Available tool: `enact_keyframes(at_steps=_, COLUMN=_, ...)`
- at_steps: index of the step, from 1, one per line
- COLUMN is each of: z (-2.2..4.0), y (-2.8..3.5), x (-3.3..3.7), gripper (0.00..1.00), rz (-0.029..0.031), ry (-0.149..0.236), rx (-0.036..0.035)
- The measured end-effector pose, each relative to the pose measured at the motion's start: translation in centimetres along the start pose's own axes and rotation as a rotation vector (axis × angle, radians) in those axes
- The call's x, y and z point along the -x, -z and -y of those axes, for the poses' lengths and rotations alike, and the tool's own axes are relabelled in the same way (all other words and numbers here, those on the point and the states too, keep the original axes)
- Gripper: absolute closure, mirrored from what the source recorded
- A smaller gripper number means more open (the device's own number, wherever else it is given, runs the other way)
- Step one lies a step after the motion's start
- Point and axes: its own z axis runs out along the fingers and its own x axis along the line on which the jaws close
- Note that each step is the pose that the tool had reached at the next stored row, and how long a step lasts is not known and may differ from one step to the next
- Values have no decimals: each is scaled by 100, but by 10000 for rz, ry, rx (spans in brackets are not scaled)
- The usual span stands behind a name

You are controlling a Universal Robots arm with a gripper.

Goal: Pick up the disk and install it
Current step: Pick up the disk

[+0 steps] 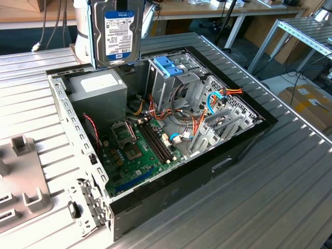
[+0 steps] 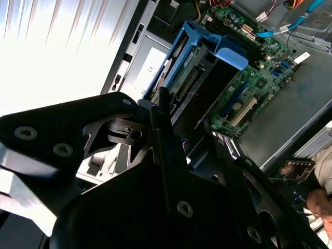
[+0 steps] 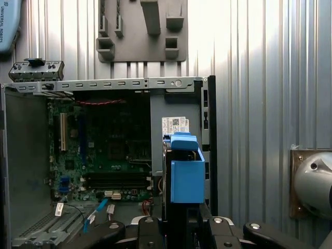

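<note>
My gripper (image 3: 181, 225) squeezes the disk (image 1: 115, 31), which stands tall; the cage (image 1: 168, 75) sits lower, toward the exterior view's right.

Silver-grey disk (image 1: 116, 33) with white-and-blue label (image 1: 121, 31) and blue rails (image 3: 187, 181), green motherboard (image 1: 137, 155), black case (image 1: 233, 155), grey cage (image 1: 168, 67) with blue top, grey power supply (image 1: 101, 97) with white sticker (image 1: 98, 82), ribbed silver table (image 1: 290, 171).
</note>
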Motion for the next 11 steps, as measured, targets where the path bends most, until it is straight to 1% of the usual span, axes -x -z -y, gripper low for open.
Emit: enact_keyframes(at_steps=11, z=111, y=0, x=9, gripper=65, rz=0, ry=0, rx=0)
